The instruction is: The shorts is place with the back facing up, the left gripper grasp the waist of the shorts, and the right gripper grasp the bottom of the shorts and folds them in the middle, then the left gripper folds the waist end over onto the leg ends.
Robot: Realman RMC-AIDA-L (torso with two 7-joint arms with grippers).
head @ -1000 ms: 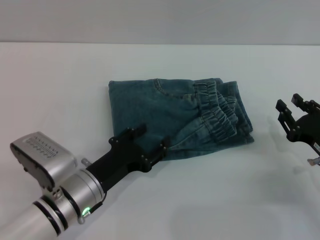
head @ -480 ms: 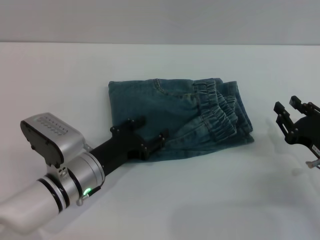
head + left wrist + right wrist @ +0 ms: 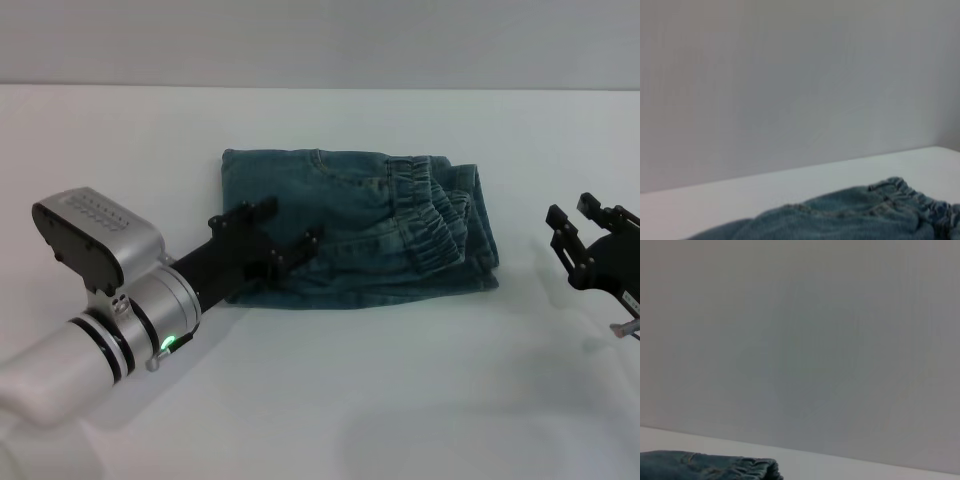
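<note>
White surface (image 3: 400, 400) ran back to a pale grey wall, bare apart from the shorts (image 3: 340, 215), which lay mid-surface folded into a compact block, front up. Waist of the shorts (image 3: 432, 222), the ruffled band, sat on top toward my right side, doubled over the denim beneath; leg hems hidden underneath, cannot confirm alignment. My left gripper (image 3: 268, 232) was low over the near left edge of the block, fingers spread apart, holding nothing; whether the tips touched cloth I could not tell. My right gripper (image 3: 583, 225) hung just off the right edge of the shorts, apart from them, fingers parted and empty. Judged: both folds look done, so this is the release and tidy stage; next move calls for drawing the left arm clear without dragging the top layer. Against half a second earlier, the left gripper sat farther left and the bundle's near edge lay flatter; right gripper barely changed.
</note>
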